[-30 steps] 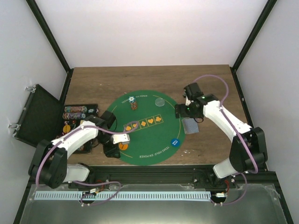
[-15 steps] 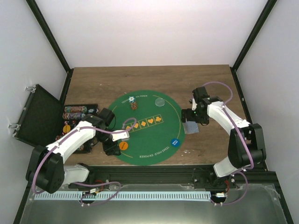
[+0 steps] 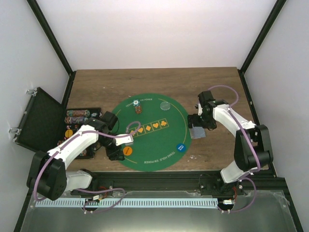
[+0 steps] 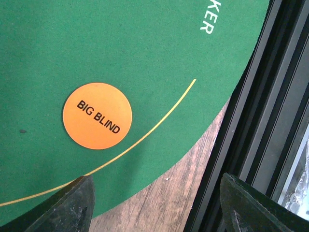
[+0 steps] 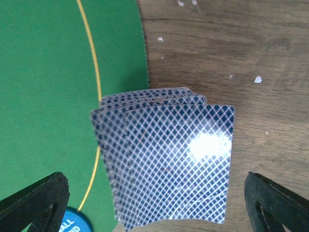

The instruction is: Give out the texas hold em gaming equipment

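An orange "BIG BLIND" disc (image 4: 97,115) lies flat near the front edge of the round green poker mat (image 3: 159,140). In the top view the same orange disc (image 3: 127,151) is just beside my left gripper (image 3: 119,152). That left gripper (image 4: 159,210) hangs open with nothing between its fingers (image 4: 77,203). A fan of face-down cards (image 5: 164,157) with blue lattice backs straddles the mat's right edge. My right gripper (image 5: 154,212) is wide open above them. From overhead, the cards (image 3: 197,132) sit under the right gripper (image 3: 197,123). A blue blind disc (image 3: 181,147) rests on the mat.
A small chip stack (image 3: 137,107) and a pale disc (image 3: 165,106) sit at the mat's far side. A black case of chips (image 3: 77,118) with its lid (image 3: 36,118) open stands at the left. The black frame rail (image 4: 270,96) runs along the table's near edge.
The left jaws have widened a little near the orange disc. The right gripper has swung right and toward the near edge, and now sits over the fanned cards.
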